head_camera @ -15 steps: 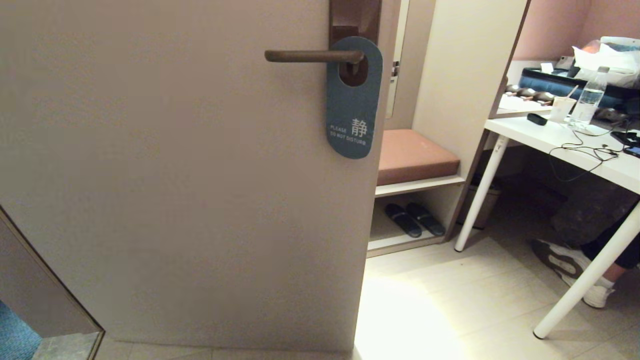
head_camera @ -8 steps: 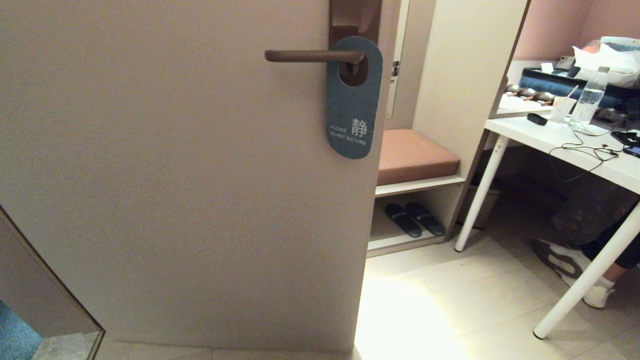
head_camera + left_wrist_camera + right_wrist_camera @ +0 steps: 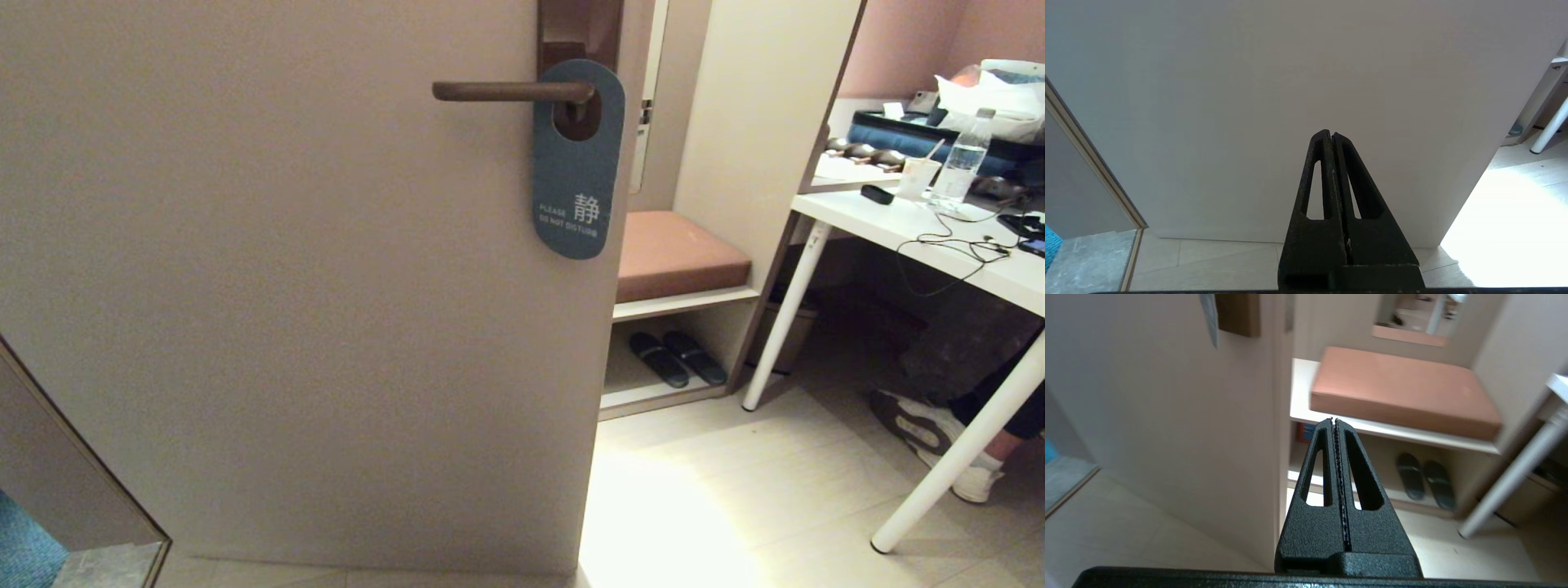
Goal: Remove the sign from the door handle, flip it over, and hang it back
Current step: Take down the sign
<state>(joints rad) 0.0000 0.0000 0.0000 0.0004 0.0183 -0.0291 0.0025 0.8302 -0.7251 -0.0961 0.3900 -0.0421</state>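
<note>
1. Head view: the sign (image 3: 578,159) hangs on the door handle (image 3: 510,91), its long axis vertical and its rounded lower end pointing to the floor. It is a flat, matte card with rounded ends; the blue "PLEASE DO NOT DISTURB" face is toward me, and the oval hole sits over the lever's root. The handle is a slim, straight, dark brown metal lever lying level, its free end pointing left, on a brown backplate (image 3: 580,28). The door (image 3: 286,310) is smooth and pale. Neither of my arms shows here.
2. Left wrist view: my left end effector (image 3: 1331,134) is clenched, empty, its black textured fingers pressed together, facing the plain door low down.
3. Right wrist view: my right end effector (image 3: 1334,420) is clenched and empty, aimed past the door's edge at a padded brown cushion (image 3: 1404,390) on a shelf, with dark slippers (image 3: 1425,479) below. The sign's edge (image 3: 1209,316) shows above.
</note>
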